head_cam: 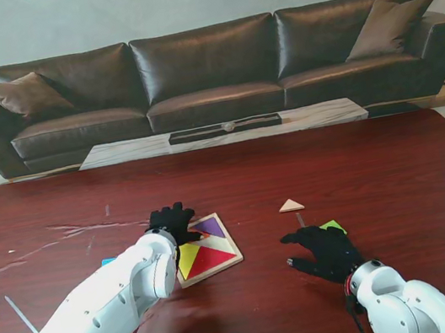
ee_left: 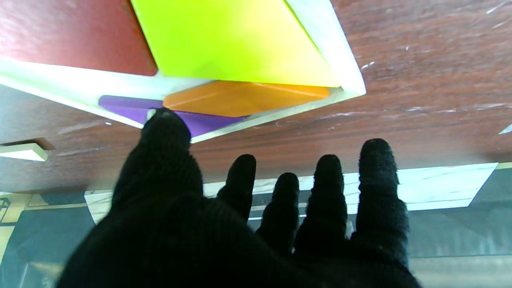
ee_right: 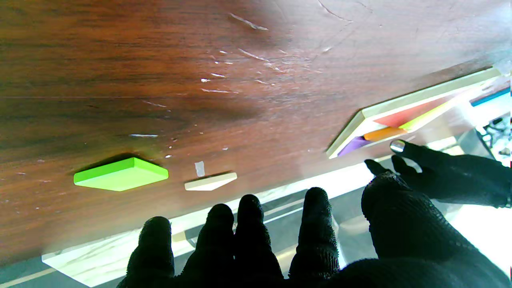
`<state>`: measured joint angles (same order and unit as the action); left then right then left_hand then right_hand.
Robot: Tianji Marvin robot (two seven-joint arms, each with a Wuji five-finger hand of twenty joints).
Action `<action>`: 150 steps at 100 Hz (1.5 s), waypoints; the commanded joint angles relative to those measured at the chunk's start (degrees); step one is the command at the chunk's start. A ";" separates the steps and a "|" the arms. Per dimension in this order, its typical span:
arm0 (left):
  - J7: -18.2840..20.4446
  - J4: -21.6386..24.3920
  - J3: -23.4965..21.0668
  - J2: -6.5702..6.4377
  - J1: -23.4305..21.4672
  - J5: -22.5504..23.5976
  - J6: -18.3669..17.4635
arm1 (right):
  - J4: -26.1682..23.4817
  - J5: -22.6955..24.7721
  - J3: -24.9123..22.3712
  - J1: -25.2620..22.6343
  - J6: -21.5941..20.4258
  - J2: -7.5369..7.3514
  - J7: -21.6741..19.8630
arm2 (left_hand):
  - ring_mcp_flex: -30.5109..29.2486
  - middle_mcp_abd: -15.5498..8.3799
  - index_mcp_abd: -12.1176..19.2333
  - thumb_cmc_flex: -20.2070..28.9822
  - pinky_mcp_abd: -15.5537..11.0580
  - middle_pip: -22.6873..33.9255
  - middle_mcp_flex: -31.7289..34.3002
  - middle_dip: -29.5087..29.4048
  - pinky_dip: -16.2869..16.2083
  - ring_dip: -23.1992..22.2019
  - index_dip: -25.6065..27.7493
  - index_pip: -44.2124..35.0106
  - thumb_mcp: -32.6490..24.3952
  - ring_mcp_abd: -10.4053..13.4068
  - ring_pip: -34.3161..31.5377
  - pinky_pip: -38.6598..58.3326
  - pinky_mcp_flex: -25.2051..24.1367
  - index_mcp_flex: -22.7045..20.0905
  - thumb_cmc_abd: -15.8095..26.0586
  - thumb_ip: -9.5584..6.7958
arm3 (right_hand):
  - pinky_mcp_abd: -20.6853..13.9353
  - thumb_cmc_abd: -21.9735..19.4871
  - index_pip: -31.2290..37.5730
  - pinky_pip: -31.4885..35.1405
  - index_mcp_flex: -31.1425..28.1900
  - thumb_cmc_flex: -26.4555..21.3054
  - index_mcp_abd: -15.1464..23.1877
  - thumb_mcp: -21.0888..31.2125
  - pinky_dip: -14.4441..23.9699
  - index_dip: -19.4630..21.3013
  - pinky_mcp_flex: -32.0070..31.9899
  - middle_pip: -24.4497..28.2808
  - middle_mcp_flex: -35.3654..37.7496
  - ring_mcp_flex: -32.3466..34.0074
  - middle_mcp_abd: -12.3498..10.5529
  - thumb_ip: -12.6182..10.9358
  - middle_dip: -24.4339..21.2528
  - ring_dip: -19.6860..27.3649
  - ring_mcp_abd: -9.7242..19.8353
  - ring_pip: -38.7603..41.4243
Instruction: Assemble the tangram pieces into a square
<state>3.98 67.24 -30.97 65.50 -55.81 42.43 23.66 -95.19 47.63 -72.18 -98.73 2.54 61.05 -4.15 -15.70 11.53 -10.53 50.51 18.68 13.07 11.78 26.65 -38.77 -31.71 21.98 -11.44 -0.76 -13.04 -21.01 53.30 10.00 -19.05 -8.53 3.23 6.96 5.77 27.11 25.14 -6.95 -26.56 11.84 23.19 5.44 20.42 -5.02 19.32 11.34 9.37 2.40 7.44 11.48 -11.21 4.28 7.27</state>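
While its fingers are spread and hold nothing, the left hand (head_cam: pixel 172 223) hovers at the far left corner of the wooden tray (head_cam: pixel 230 261), thumb tip over the purple piece (ee_left: pixel 120 107). Just beyond the thumb lie the orange piece (ee_left: pixel 240 98), the yellow triangle (ee_left: pixel 228 40) and the red triangle (head_cam: pixel 211 259). Well to its right, the right hand (head_cam: pixel 326 252) is likewise splayed and empty, with the green piece (ee_right: pixel 120 174) just beside its fingers and a pale triangle (head_cam: pixel 290 205) farther from me.
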 commanded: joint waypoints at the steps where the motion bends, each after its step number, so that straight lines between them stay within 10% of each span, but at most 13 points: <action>1: -0.30 -0.66 0.22 0.44 0.37 -0.28 -0.28 | -0.09 0.00 0.03 -0.44 -0.25 0.03 0.03 | 1.79 2.05 -1.07 -1.70 1.01 -1.21 -1.64 -0.27 -1.55 0.35 -0.35 1.41 0.07 -0.87 1.09 -0.28 -0.48 1.35 -0.81 -2.99 | 0.44 -1.12 -0.63 -1.63 2.02 -1.36 1.62 -0.93 1.13 0.99 -0.52 -1.09 -1.07 -0.55 -0.38 -1.06 -0.47 -0.48 0.28 -0.86; 150: -2.25 -4.65 2.54 2.06 2.29 -2.76 -0.83 | 0.14 -0.70 0.08 -0.12 -0.15 0.05 -0.25 | -0.08 1.72 -0.38 -0.90 0.75 0.89 0.63 0.36 -2.55 -0.05 1.16 -1.35 -6.24 -0.77 -0.25 0.68 0.62 -1.62 -2.45 -2.38 | 0.44 -1.18 -0.65 -2.10 1.99 -1.41 1.66 -0.88 1.72 1.07 -0.43 -1.19 -1.07 -0.45 -0.46 -1.07 -0.49 -0.50 0.37 -0.88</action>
<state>1.82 61.97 -28.32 67.56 -53.56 40.08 23.23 -94.96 46.81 -72.34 -98.62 2.38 61.06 -4.30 -15.88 11.53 -10.56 51.11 18.59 13.88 12.51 26.86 -40.70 -31.70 23.22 -12.38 -6.68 -13.06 -21.18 53.90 11.36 -20.67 -10.91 2.77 6.97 5.76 27.11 24.52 -6.95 -26.57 11.85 23.18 6.19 20.98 -5.02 19.31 11.34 9.37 2.37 7.44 11.47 -11.21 4.28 7.04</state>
